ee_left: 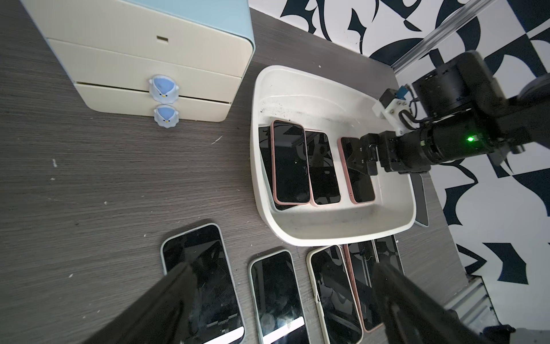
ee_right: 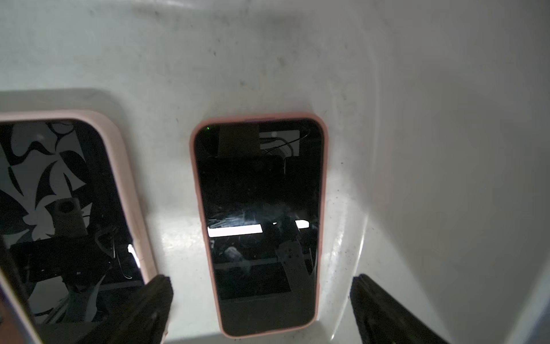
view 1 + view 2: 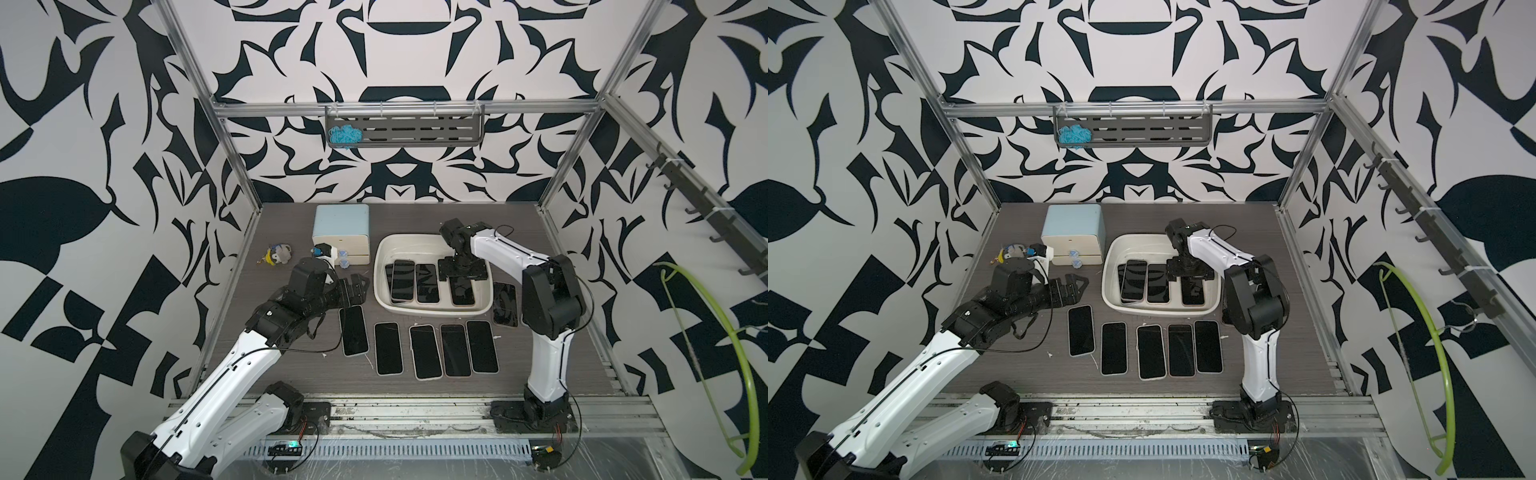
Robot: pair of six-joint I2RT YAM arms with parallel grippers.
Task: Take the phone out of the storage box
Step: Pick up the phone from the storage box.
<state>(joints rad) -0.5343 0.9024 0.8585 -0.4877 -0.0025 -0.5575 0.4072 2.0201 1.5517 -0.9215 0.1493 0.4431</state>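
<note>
Top views: storage box (image 3: pixel 432 311) four phones (image 3: pixel 427 282), table (image 3: pixel 291 374) six; left fingers (image 1: pixel 160 303), right fingers (image 2: pixel 148 300) wide

Smooth cream plastic for the box (image 1: pixel 327 235), dull sheen, floor speckled with dark grit. Glossy black glass on the phone (image 2: pixel 259 208) inside, mirror-like, finely scratched, rimmed by a matt pink rubbery case (image 2: pixel 259 116). Same glossy glass on the phones (image 3: pixel 425 352) lying on the bench (image 1: pixel 89 178), itself matt grey wood-grain laminate, slightly rough, dotted with white crumbs. Satin plastic on the drawer unit (image 1: pixel 148 59), cream front, pale blue top. Matt black on the right tool (image 2: pixel 260 280). Brushed aluminium frame (image 3: pixel 270 109). Glossy white arm shells (image 3: pixel 548 353).
</note>
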